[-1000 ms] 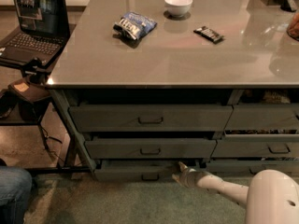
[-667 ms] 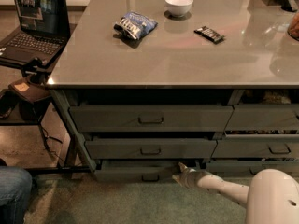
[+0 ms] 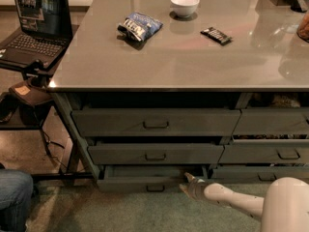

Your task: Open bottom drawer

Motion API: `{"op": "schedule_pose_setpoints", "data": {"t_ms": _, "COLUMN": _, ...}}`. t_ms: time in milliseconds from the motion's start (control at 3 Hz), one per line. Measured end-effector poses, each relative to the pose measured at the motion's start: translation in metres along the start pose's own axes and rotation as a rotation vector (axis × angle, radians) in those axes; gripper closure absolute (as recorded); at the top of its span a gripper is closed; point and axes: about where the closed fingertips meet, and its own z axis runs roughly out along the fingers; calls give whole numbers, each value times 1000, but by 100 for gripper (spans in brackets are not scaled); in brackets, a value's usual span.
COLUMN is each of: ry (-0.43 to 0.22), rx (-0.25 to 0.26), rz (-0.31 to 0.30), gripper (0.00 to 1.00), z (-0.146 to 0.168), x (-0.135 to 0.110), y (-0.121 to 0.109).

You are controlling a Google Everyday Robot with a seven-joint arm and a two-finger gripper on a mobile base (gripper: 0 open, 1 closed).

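Sitting at bottom drawer (image 3: 137, 182) right edge — end effector (image 3: 189, 183)

Bowl (image 3: 184, 4), chip bag (image 3: 139, 26) and candy bar (image 3: 216, 35) on countertop (image 3: 169, 66) (laptop (image 3: 36, 25) alongside).

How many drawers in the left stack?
3: top drawer, middle drawer below it, bottom drawer lowest, slightly open, with the hand at its right end. None look hidden.

The white arm (image 3: 241, 204) reaches left, its gripper (image 3: 186, 182) held low.
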Motion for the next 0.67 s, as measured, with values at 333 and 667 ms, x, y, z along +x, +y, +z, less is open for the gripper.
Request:
{"op": "schedule_pose_setpoints", "data": {"t_ms": 333, "ry": 27, "rx": -15, "rz": -30, "gripper": 100, "z": -4, "x": 10, "y": 12}}
{"op": "schedule_pose_setpoints", "data": {"t_ms": 667, "ry": 27, "rx": -15, "rz": -30, "gripper": 100, "z": -8, "x": 6, "y": 10}}
